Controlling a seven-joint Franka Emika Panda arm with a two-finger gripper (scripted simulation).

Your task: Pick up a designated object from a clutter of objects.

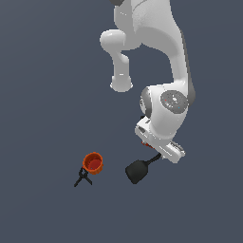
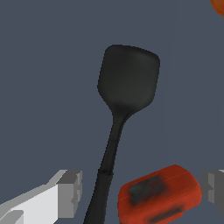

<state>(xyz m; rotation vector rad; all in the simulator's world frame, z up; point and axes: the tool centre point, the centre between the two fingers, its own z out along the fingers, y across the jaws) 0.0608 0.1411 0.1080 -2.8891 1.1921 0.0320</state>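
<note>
One orange cup (image 1: 93, 163) standing on the bench (image 1: 38, 95), contents unclear. Lying under the wrist, black spatula (image 2: 127, 83), its handle passing between the spread, open fingers (image 2: 70, 192), beside the red drill (image 2: 159, 194).

Spatula (image 1: 137, 171) handle mostly hidden behind the wrist in the exterior view; only blade and a short stub visible. In the wrist view, handle end cut off by the frame edge. Power drill (image 2: 159, 194) blurred there, partly cropped; in the exterior view just a red sliver under the pincer (image 1: 153, 148). Pincer fingers (image 2: 70, 192) cropped at both sides; contact with handle not discernible. Orange cup (image 2: 218, 6) clipped at the corner. Clamp (image 1: 82, 177) too small for detail. Arm base out of frame.
</note>
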